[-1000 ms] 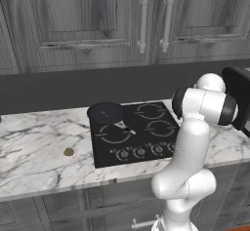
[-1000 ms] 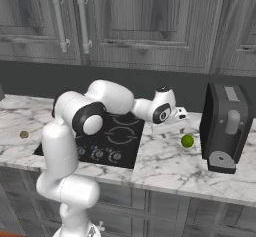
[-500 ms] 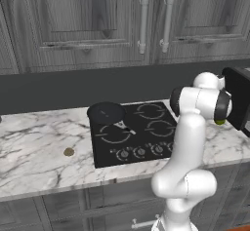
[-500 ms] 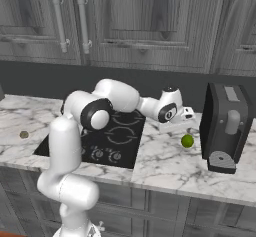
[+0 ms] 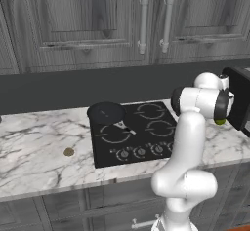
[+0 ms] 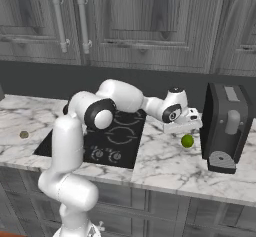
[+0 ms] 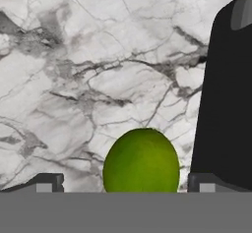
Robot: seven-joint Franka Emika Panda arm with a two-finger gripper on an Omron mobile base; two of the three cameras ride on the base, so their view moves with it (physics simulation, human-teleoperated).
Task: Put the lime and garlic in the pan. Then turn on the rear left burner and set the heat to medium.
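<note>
The lime [image 6: 187,141] lies on the marble counter, just left of a black appliance. It also peeks out behind my arm as a green edge [image 5: 219,122]. My gripper [image 6: 186,129] hangs open directly above it, pointing down. In the hand view the lime [image 7: 141,160] sits between the two fingertips [image 7: 49,181], untouched. The garlic [image 5: 69,152] rests on the counter left of the cooktop, and it appears again far left [image 6: 23,134]. The black pan [image 5: 106,112] stands on the cooktop's rear left corner, covering the rear left burner.
A tall black appliance [image 6: 227,126] stands close to the right of the lime and shows as a dark wall [image 7: 224,94]. A row of knobs [image 5: 141,152] lines the cooktop's front edge. Dark cabinets [image 5: 146,20] hang above the counter.
My hand has moved right, closing in on the lime. The lime, garlic and pan have stayed put. The jaws have stayed open.
</note>
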